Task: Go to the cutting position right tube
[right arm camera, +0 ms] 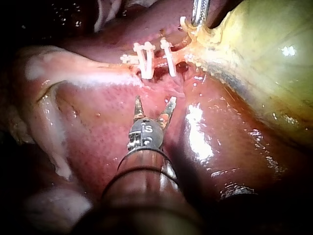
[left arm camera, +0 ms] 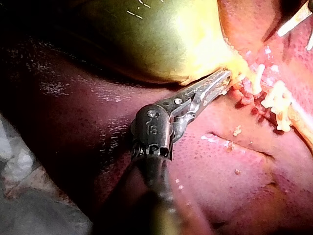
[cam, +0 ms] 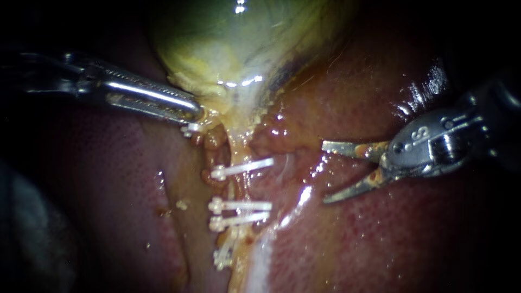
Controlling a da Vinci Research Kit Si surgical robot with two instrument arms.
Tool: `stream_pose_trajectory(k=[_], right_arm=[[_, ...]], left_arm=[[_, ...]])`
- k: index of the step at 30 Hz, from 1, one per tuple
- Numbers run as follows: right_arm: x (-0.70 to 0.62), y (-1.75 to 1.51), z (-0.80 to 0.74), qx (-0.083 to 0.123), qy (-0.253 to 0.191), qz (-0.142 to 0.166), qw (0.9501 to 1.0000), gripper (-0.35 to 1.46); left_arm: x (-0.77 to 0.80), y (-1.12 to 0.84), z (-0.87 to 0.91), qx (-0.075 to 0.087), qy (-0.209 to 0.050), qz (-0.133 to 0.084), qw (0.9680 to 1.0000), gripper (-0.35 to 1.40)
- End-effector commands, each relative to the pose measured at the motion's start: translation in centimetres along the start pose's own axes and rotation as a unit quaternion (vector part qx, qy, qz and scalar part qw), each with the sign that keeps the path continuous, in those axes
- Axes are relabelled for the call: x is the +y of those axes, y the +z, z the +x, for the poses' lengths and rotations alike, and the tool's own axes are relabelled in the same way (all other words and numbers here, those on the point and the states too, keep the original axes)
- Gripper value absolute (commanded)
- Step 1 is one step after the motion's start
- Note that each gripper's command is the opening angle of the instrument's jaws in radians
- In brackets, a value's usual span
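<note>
- I had the approach step in hand: my right instrument (cam: 325, 172) hung over the liver (cam: 380, 244), beside the clipped tube (cam: 237, 187) and well short of touching it.
- Its two blades stood wide apart with nothing between them, tips pointing at the tube. The right wrist view showed the same, the blades spread and the clips ahead of them.
- My left instrument (cam: 192, 113) had its jaws clamped on the lower edge of the gallbladder (cam: 244, 43), holding it up so that the tube below was stretched.
- The tube ran down from the gallbladder's neck. One clip (cam: 244, 167) crossed it high up, a pair of clips (cam: 244, 206) crossed it lower, and another lay further down.
- I could tell from the endoscope which strand was the right tube; the tissue there read as a single stalk.
- I judged the cutting spot to be the bare stretch between the upper clip and the pair.
- The next move called for advancing the open blades sideways until that stretch sat between them, clear of the clips and liver, without closing yet.
</note>
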Motion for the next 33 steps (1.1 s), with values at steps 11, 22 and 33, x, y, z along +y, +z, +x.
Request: stream_pose_trajectory(k=[11, 22, 33], right_arm=[[0.00, 0.01, 0.01, 0.004, 0.001, 0.002, 1.0000, 1.40], [-0.04, 0.09, 0.15, 0.059, 0.010, 0.044, 0.9972, 1.40], [-0.07, 0.36, 0.27, 0.071, 0.058, 0.064, 0.9937, 1.37]], left_arm=[[0.17, -0.73, 0.29, 0.011, -0.010, 0.002, 0.9999, -0.35], [0.18, -0.73, 0.25, 0.012, -0.009, 0.008, 0.9998, -0.35], [0.18, -0.73, 0.25, 0.012, -0.009, 0.008, 0.9998, -0.35]])
